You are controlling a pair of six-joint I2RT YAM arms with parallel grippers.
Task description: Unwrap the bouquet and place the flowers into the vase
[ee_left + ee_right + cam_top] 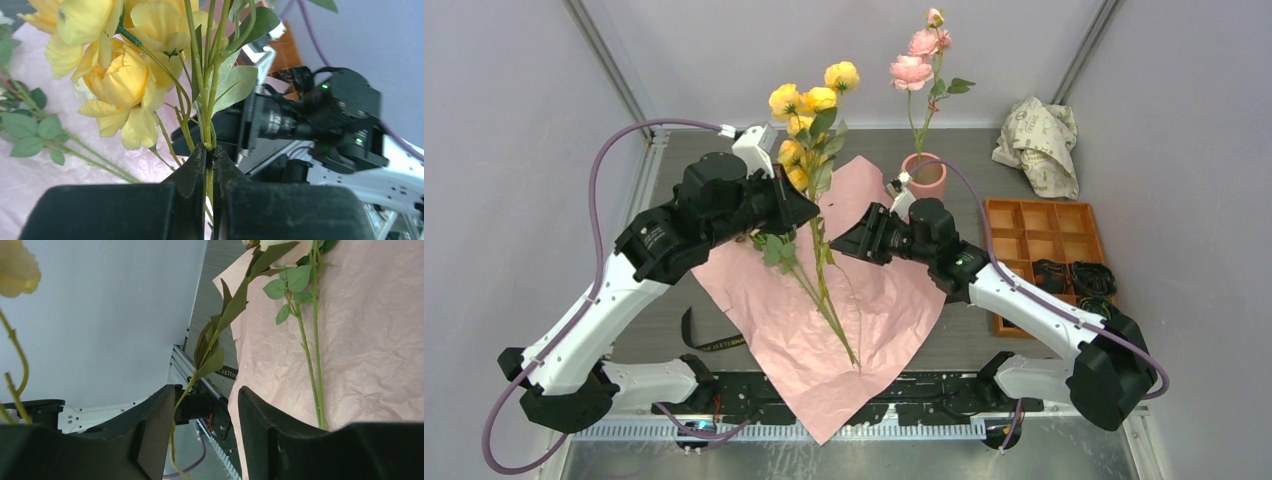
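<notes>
Left fingers (192, 172) are clamped shut on the green stems of the yellow flowers (120, 85), heads held up over the bench middle. Right fingers (155, 425) are held apart, with a leafy stem (220, 320) passing loosely through the gap. Pink paper (874, 300) is spread flat from bench centre to near edge, another stem (312, 365) laid on it. Pink flowers (914, 60) are stood in the vase (927, 178) toward the back edge. Black ribbon (709, 342) is left of the paper.
</notes>
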